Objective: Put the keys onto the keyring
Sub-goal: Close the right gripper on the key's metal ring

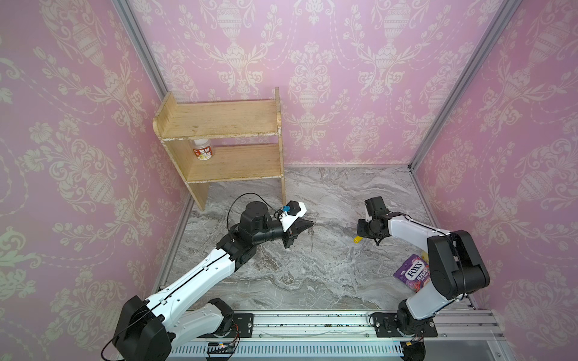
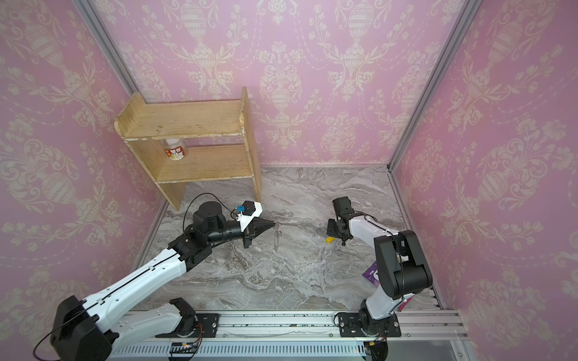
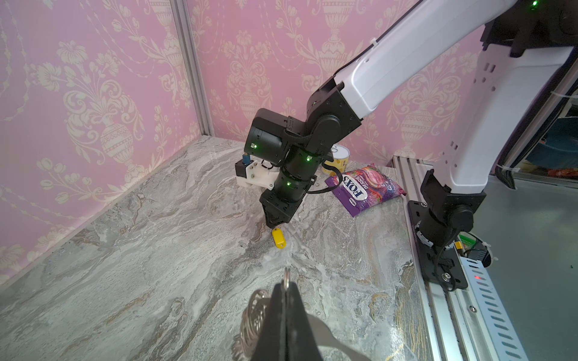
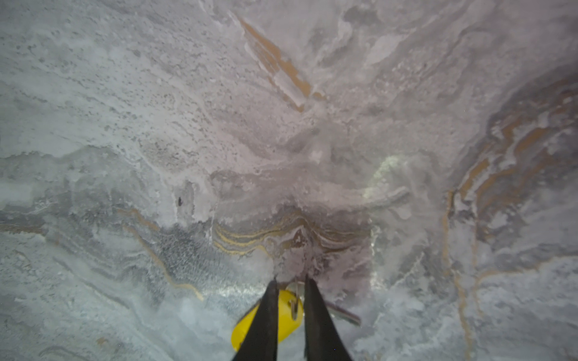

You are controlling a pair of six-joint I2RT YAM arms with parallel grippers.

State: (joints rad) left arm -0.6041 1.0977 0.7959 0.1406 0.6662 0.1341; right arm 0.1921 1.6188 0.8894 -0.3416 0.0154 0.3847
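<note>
yellow oval plastic key tag (image 3: 278, 238), glossy, round-ended, small metal loop: at the surface of the veined grey marble-look tabletop (image 1: 312, 281), mid-right. right gripper (image 4: 291, 281) points down over its loop end, tapered black fingers a narrow gap apart either side of the loop; pinch cannot be told. flat grey keyring fob (image 3: 323, 336) with silver link chain (image 3: 253, 315) hangs from the left gripper (image 3: 285, 283), clamped tight on its split ring. bare marble lies between the grippers. crinkled purple sweets packet (image 1: 411, 272) near the right arm; pale wooden shelf (image 1: 219, 122) well apart.
</note>
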